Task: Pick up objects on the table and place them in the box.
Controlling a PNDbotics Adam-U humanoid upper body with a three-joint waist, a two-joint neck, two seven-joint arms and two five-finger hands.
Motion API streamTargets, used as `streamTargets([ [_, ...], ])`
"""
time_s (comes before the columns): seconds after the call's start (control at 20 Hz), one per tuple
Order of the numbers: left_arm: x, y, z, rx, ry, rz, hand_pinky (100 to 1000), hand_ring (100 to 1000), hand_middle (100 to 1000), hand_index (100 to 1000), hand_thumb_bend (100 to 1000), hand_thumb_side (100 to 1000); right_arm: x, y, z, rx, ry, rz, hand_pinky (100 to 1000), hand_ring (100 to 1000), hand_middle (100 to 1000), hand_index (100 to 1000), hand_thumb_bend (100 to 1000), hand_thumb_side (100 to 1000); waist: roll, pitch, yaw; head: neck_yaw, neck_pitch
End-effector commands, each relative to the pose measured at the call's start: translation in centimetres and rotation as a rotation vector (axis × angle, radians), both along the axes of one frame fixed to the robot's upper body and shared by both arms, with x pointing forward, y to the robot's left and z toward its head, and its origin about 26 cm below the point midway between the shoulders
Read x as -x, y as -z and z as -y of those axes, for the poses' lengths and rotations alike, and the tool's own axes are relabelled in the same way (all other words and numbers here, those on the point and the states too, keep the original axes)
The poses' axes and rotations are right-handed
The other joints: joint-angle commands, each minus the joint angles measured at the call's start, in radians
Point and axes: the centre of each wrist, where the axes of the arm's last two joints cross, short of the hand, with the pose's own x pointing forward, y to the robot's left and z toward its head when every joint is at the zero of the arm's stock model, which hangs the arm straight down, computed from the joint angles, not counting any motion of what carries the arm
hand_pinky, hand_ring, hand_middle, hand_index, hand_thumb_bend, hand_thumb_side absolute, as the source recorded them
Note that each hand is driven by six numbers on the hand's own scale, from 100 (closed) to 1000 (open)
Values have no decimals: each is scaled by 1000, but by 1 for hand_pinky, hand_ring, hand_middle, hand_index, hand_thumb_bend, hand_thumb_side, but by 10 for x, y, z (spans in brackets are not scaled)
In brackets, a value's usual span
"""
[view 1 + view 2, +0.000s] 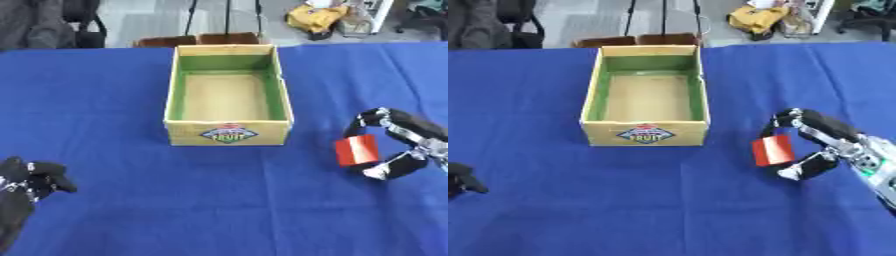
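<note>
Box point(227, 131) sits upper centre of frame on blue table point(105, 90), open top, inside looks empty: nothing placed yet. Right hand point(826, 142) at right of frame, fingers point(802, 119) curled round red object point(773, 150), right of box and below its front wall. Lift, carry and drop all left. Left hand point(26, 182) idle lower left, fingers curled, holding nothing. Bare cloth between hand and box; box walls to clear.
</note>
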Motion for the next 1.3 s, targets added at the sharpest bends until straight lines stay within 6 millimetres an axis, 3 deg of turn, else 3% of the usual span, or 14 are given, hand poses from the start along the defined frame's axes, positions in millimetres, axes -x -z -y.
streamTargets([
  [0.05, 0, -6, -4, -17, -4, 17, 645, 571, 493, 681, 242, 1000, 0, -29, 3, 3, -13, 103, 713, 649, 294, 359, 146, 100, -4, -12, -4, 3, -15],
  [0.75, 0, -5, -3, -26, 6, 7, 645, 570, 492, 681, 247, 1000, 0, -85, -5, -78, -4, 208, 704, 635, 269, 352, 100, 100, -18, -22, 11, -2, -25],
  [1.3, -5, -13, 8, -30, 79, 20, 646, 570, 492, 680, 249, 1000, -10, -113, 8, -169, 69, 230, 704, 633, 266, 353, 100, 100, -39, -19, 127, -46, -68],
])
